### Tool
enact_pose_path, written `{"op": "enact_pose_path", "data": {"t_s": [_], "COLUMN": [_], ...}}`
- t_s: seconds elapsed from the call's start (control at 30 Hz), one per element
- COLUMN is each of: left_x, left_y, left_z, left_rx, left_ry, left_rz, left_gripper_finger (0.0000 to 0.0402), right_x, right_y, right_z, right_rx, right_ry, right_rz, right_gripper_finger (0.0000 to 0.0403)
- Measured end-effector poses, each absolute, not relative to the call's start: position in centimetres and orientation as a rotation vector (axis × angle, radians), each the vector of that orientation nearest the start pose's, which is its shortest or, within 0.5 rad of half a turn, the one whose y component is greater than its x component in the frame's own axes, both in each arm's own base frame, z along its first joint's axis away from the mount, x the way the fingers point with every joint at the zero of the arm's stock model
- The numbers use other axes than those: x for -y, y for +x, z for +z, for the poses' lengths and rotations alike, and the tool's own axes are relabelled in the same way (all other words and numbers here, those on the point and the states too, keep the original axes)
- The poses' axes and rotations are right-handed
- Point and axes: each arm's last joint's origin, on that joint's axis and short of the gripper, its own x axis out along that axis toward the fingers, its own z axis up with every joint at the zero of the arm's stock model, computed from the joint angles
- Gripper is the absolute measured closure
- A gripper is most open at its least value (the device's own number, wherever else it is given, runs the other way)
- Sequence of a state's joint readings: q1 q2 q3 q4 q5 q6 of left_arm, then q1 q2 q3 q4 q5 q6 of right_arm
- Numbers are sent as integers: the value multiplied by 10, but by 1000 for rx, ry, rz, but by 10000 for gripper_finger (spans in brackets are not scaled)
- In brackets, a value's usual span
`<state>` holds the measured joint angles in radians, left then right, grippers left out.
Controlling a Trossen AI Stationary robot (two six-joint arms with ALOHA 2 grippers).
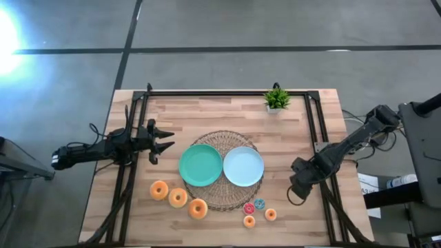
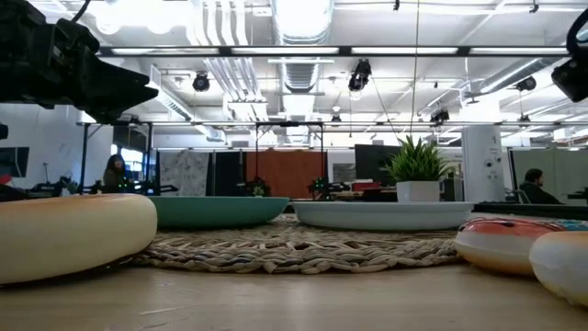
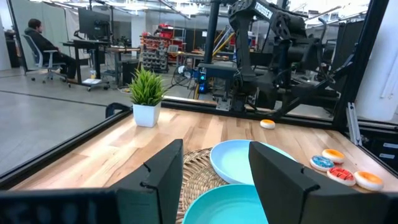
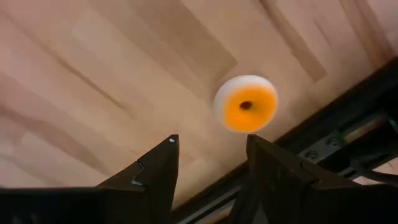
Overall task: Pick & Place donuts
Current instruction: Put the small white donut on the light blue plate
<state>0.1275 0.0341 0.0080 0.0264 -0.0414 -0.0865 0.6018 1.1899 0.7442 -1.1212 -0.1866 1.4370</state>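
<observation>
Three large donuts (image 1: 178, 198) lie in a row on the wood near the table's near-left, flat on their faces. Several small donuts (image 1: 260, 204) in orange, red and blue lie near the mat's near-right edge. Another small orange donut (image 4: 245, 104) lies flat on the wood beside the black frame rail, seen past my open right gripper (image 4: 208, 168). That gripper (image 1: 296, 195) hovers over the table's right side. My left gripper (image 1: 165, 142) is open and hangs above the table left of the green plate (image 1: 200, 165), with its fingers (image 3: 163, 180) pointing toward the plates.
A green plate and a light-blue plate (image 1: 243, 166) sit side by side on a round woven mat (image 1: 219, 200) at the table's middle. A small potted plant (image 1: 277, 98) stands at the far edge. Black frame rails (image 1: 313, 131) run along the table's sides. People sit in the room beyond.
</observation>
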Motion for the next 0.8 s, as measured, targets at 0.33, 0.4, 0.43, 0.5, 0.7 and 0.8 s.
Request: {"op": "enact_pose_path", "data": {"t_s": [0.33,0.4,0.43,0.5,0.7,0.8], "left_x": [-14,-14,-14,-14,-14,-14], "left_y": [98,98,98,98,98,98], "left_z": [166,166,166,166,166,166], "left_rx": [8,8,8,8,8,8], "left_ry": [-86,-86,-86,-86,-87,-86], "left_rz": [169,169,169,169,169,169], "left_gripper_finger": [243,243,243,243,243,243], "right_x": [-97,-97,-99,-101,-99,-101], "right_y": [134,134,136,140,137,139], "right_z": [177,169,167,165,151,147], "right_rx": [-1672,-1667,-1659,-1641,-1680,-1685], "right_ry": [790,807,819,835,781,789], "right_rz": [-722,-748,-746,-737,-784,-770], "right_gripper_finger": [159,156,156,159,180,183]}}
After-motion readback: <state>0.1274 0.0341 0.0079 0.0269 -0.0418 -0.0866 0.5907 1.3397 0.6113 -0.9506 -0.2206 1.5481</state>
